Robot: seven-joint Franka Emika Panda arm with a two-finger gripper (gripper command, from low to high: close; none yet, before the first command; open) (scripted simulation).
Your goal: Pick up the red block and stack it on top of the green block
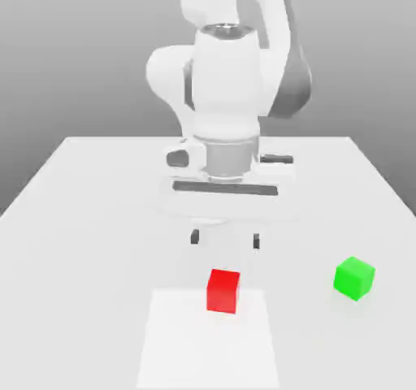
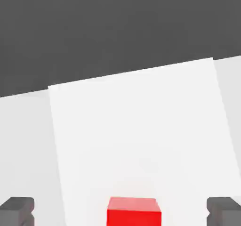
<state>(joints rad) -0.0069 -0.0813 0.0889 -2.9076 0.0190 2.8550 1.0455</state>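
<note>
Gripper (image 1: pixel 225 238) hangs over the white table (image 1: pixel 73 218), fingers spread wide, holding nothing, tips apart from everything. Red block (image 1: pixel 223 290) sits just in front of it on a paler white square patch (image 1: pixel 208 340), nothing around it blocking. Green block (image 1: pixel 354 278) stands alone on bare table toward the exterior view's right, well apart from the red one.

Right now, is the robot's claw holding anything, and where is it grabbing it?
Nothing is held. The gripper is open above the table, and the red block sits free below it, untouched. The green block sits apart.
</note>
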